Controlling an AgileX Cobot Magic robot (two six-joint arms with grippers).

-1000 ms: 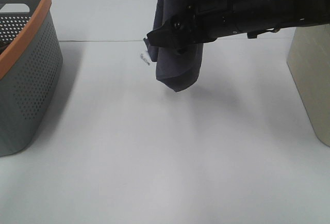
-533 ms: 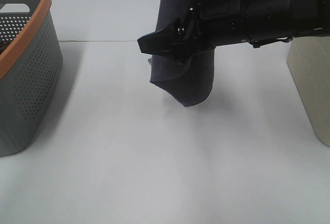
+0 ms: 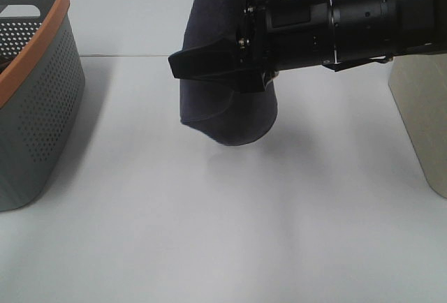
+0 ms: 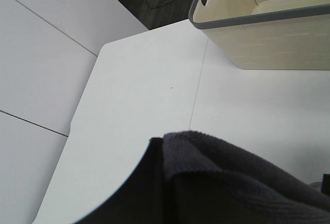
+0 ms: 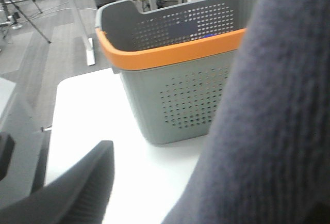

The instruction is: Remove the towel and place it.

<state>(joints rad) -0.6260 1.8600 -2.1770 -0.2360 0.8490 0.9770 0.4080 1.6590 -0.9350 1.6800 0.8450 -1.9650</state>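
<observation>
Dark towel (image 3: 227, 118) hangs above the counter (image 3: 209, 233) from the closed left claw (image 4: 160, 172). Right claw (image 3: 188, 65), at 3 o'clock with jaws parted, may miss the swinging fold.

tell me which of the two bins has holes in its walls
The grey basket with the orange rim, at the left of the high view; the cream bin at the right has plain solid walls.

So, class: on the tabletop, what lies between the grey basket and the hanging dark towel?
Nothing. In the exterior high view the white table is bare between the grey basket and the towel, apart from a thin seam line.
</observation>
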